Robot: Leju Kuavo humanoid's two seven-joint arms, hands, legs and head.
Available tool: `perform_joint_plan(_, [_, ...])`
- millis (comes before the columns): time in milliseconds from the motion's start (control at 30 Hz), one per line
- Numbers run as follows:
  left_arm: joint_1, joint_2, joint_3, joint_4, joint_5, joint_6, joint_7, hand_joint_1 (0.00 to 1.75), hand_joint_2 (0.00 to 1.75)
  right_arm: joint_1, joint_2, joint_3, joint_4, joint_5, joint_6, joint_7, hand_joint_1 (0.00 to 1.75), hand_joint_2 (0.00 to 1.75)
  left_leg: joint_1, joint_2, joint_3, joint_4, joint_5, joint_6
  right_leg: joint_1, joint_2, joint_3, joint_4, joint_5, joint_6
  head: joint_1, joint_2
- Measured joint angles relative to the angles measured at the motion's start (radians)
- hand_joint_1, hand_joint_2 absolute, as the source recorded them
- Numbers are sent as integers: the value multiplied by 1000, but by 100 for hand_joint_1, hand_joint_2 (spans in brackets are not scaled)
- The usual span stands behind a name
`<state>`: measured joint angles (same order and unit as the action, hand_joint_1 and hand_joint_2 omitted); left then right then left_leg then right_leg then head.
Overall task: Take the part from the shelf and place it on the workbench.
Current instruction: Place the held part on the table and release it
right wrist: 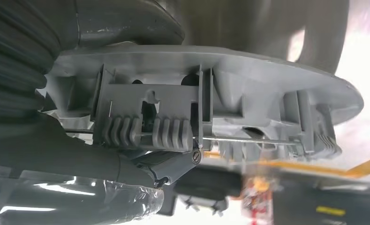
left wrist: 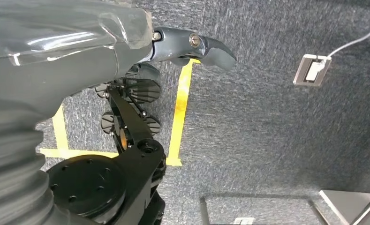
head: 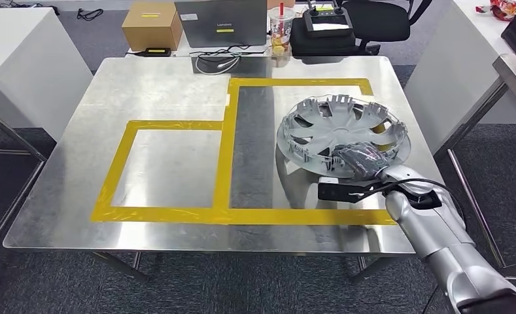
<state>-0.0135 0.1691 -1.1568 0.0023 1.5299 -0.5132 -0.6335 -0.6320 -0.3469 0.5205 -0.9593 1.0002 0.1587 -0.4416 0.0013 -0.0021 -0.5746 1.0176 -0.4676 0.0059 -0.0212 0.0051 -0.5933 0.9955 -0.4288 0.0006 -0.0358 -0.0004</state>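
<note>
The part is a grey plastic wheel cover [head: 343, 129] held inside-up above the right side of the steel workbench [head: 176, 163], reaching over the right edge of the right yellow-taped area. My right hand [head: 363, 159] grips its near rim, dark fingers over the edge. The right wrist view shows the cover's ribbed rim [right wrist: 206, 112] close up, with my thumb [right wrist: 173, 166] under it and the hand's cover [right wrist: 28, 93] beside it. My left hand [left wrist: 192, 47] hangs over grey carpet, its thumb sticking out with nothing in it; the other fingers are hidden.
Yellow tape [head: 170, 216] marks two rectangles on the workbench. Behind its far edge stand a cardboard box [head: 152, 25], a laptop [head: 221, 23], a drink cup [head: 281, 29] and a black case [head: 324, 29]. White tables [head: 19, 59] flank both sides.
</note>
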Motion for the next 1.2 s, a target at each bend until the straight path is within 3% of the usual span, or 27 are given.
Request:
perform_joint_plan(33, [-2,0,0,0,1,0,0,0,175,-21,16,21,29,-2,0,-15,175,175,2,0,-17,38,-23,-6,-3,1,1,-1,1,-5,0,0])
perform_joint_plan(100, [-4,1,0,0,2,0,0,0,175,-56,53,60,81,-7,-1,-30,175,175,5,0,-79,169,-87,-16,-1,5,1,-1,1,-12,-1,0])
perform_joint_plan(167, [-6,-2,-1,0,2,2,0,0,175,-78,93,99,125,-17,-1,-32,175,175,8,0,-135,273,-116,-19,1,10,1,-1,2,-14,-1,0])
perform_joint_plan(200, [-7,-3,-1,0,2,4,0,0,175,-86,110,116,143,-25,-1,-32,175,175,8,0,-138,270,-101,-18,2,12,2,-1,2,-14,-1,0])
perform_joint_plan(233, [-9,-4,-2,0,2,6,0,0,175,-94,126,132,159,-34,-1,-32,175,175,8,0,-119,222,-67,-14,4,13,4,-1,2,-14,-1,0])
perform_joint_plan(300, [-13,-2,-5,0,1,12,0,0,175,-110,150,155,179,-51,-1,-29,175,175,5,0,-51,71,7,-2,7,14,6,-1,1,-13,-1,0])
perform_joint_plan(333, [-16,-1,-6,0,0,15,0,0,175,-117,159,164,186,-58,-1,-28,175,175,2,1,-25,15,28,4,9,15,6,-1,1,-12,0,0])
perform_joint_plan(433, [-19,2,-8,0,-2,24,1,0,175,-129,175,183,204,-75,-1,-22,175,175,-5,1,-11,-22,37,14,12,15,5,-6,3,0,0,0])
perform_joint_plan(500, [-21,3,-11,0,-2,22,1,0,175,-133,180,189,209,-85,-1,-18,175,175,0,2,-3,-39,48,24,13,12,-2,5,-4,7,1,0])
perform_joint_plan(567, [-25,2,-13,0,-2,16,-1,0,175,-138,181,194,214,-92,0,-12,175,175,4,4,4,-55,58,34,14,8,-43,90,-46,4,3,0])
perform_joint_plan(633, [-27,0,-14,0,-2,10,-2,0,175,-138,182,200,221,-94,1,-4,175,175,2,4,3,-57,60,36,13,7,-110,230,-102,2,4,0])
perform_joint_plan(667, [-27,-2,-14,0,-3,8,-3,0,175,-135,183,202,225,-94,2,0,175,175,2,4,2,-56,60,36,12,7,-133,278,-116,6,4,0])
perform_joint_plan(700, [-27,-3,-14,0,-3,7,-3,0,175,-133,183,205,228,-94,2,1,175,175,2,3,2,-55,60,36,11,6,-136,286,-112,13,4,0])
perform_joint_plan(733, [-27,-4,-14,0,-4,7,-3,0,175,-133,183,207,230,-94,3,2,175,175,2,2,2,-54,59,35,10,6,-120,251,-94,21,4,0])
perform_joint_plan(800, [-27,-6,-14,0,-4,6,-3,0,175,-136,183,210,233,-95,3,2,175,175,0,1,0,-45,54,29,8,4,-46,102,-38,33,4,0])
perform_joint_plan(867, [-29,-6,-14,0,-4,6,-3,0,175,-140,185,213,234,-95,3,2,175,175,-4,1,-5,-34,47,19,9,3,2,4,-6,25,3,0])
perform_joint_plan(967, [-30,-6,-16,0,-5,1,-5,0,175,-141,187,217,240,-95,2,16,175,175,-3,1,-12,-29,44,7,11,4,7,-7,0,3,3,0])
perform_joint_plan(1033, [-30,-6,-21,0,-5,-4,-6,0,175,-145,187,218,248,-93,0,35,175,175,0,1,-29,7,19,-4,4,3,9,-10,3,-8,0,0])
perform_joint_plan(1133, [-31,-4,-32,0,-1,-10,-8,0,175,-154,187,218,278,-78,0,83,175,175,8,1,-114,194,-72,-21,1,3,9,-11,3,-13,-3,0])
perform_joint_plan(1167, [-31,-4,-35,0,0,-12,-8,0,175,-157,187,217,293,-72,0,102,175,175,10,1,-141,250,-90,-23,1,3,9,-11,3,-13,-2,0])
perform_joint_plan(1200, [-31,-4,-37,0,2,-15,-8,0,175,-161,187,217,310,-66,2,122,175,175,12,1,-151,269,-88,-25,1,3,10,-10,3,-13,-2,0])
